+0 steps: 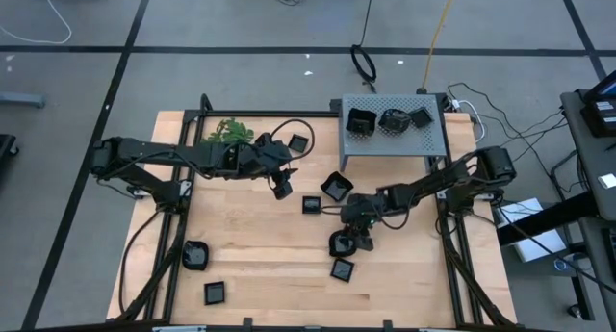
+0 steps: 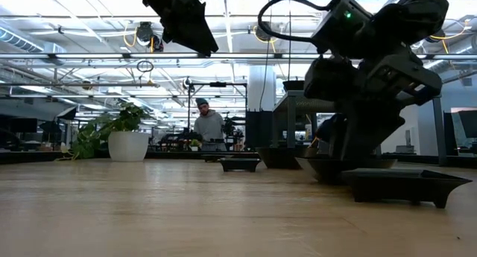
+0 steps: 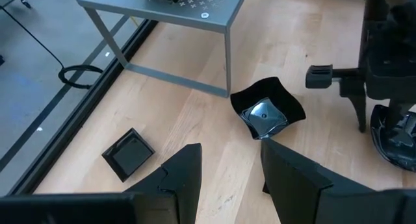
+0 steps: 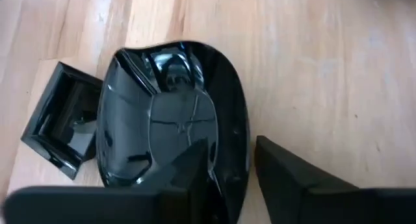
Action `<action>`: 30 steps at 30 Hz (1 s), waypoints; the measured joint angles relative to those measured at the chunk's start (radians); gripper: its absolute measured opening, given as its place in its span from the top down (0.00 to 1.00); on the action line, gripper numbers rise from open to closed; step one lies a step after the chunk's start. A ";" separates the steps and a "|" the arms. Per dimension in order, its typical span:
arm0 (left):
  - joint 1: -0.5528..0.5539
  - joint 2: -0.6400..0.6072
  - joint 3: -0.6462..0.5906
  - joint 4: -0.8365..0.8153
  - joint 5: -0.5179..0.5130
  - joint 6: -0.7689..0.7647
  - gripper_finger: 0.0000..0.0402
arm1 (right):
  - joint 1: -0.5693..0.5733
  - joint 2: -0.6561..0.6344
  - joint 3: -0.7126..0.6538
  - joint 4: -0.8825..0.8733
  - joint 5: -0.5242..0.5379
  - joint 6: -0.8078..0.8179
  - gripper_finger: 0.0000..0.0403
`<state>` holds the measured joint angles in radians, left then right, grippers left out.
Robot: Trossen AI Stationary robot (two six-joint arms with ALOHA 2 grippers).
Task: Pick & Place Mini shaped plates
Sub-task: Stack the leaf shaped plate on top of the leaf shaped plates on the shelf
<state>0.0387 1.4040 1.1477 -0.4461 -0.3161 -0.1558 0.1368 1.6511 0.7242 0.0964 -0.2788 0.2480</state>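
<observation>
Straddling a rounded plate's (image 4: 172, 156) rim lower centre of frame, right end effector (image 1: 352, 238) grasps it; left end effector (image 1: 281, 189) hangs released.

Setting: an open-plan robotics lab or workshop, not a home. A wooden table (image 1: 260, 265) in a black frame stands on a grey floor marked with dark lines, with loose cables (image 1: 364, 63) trailing past its far edge and more equipment at the right side. Looking level across the table: exposed ceiling with pipes and strip lights (image 2: 67, 33), rows of metal-framed workstations, a potted plant (image 2: 123, 138) in a white pot, and a person (image 2: 207, 127) at a bench well behind the table.
</observation>
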 joint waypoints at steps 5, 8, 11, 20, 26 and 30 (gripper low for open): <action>0.000 0.000 0.000 0.000 0.000 0.001 0.59 | 0.012 0.000 0.000 0.012 -0.018 0.001 0.92; 0.000 0.000 0.000 0.000 0.000 0.001 0.59 | 0.009 -0.007 0.000 0.012 -0.014 0.004 0.98; 0.000 0.000 0.000 0.000 0.000 0.003 0.59 | 0.010 -0.015 -0.001 0.018 -0.014 0.030 0.98; 0.000 0.000 0.000 0.000 0.000 0.024 0.59 | -0.034 -0.229 -0.002 0.002 0.019 0.060 1.00; 0.002 0.000 0.000 0.001 0.000 0.021 0.59 | -0.121 -0.465 -0.001 -0.039 0.178 0.044 1.00; 0.002 0.000 0.000 0.002 0.000 0.021 0.59 | -0.207 -0.637 -0.001 -0.104 0.319 -0.057 1.00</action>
<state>0.0406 1.4040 1.1477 -0.4446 -0.3164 -0.1352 -0.0699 1.0139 0.7235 -0.0072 0.0402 0.1912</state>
